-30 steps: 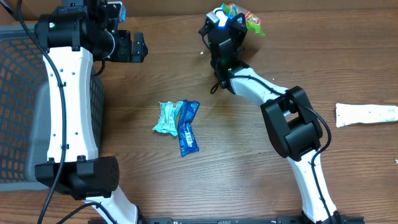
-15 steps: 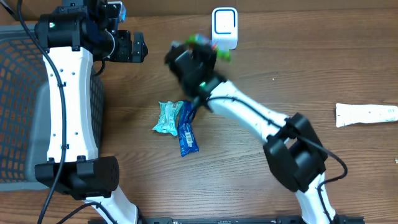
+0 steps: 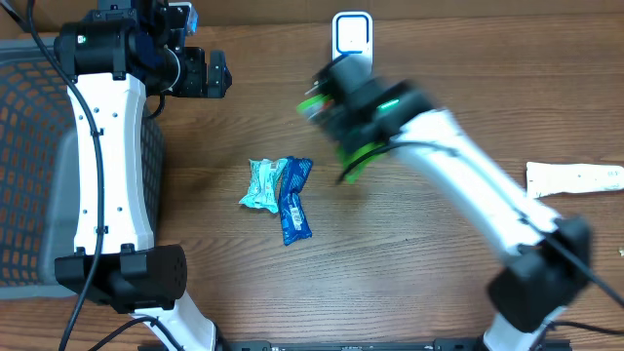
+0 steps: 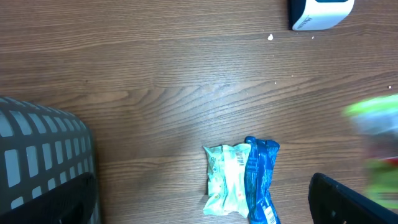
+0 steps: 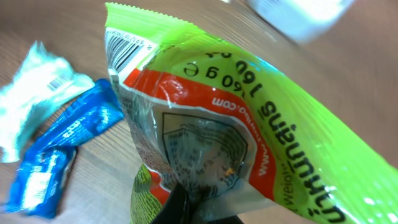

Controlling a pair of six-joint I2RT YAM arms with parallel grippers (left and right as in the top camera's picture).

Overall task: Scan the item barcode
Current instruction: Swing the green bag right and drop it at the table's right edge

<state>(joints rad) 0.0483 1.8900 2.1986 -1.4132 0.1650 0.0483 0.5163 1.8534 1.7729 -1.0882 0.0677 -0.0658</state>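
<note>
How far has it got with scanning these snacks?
Picked up: the right hand grips a green plastic snack packet, barcode showing. In hand: carrying it near the white box-shaped scanner; motion blur hides whether it has scanned. Left: the pale teal packet and blue packet lie on the wooden table.

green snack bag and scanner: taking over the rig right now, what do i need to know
Left gripper: open, empty, beside the basket.
Right gripper: shut on the green snack bag, held just in front of the scanner; its barcode shows at one corner.
Teal packet and blue packet: side by side on the table, touching, not picked up.
Done: bag is in hand; whether it has scanned cannot be told.
To do: confirm the scan, then probably the two packets.
</note>
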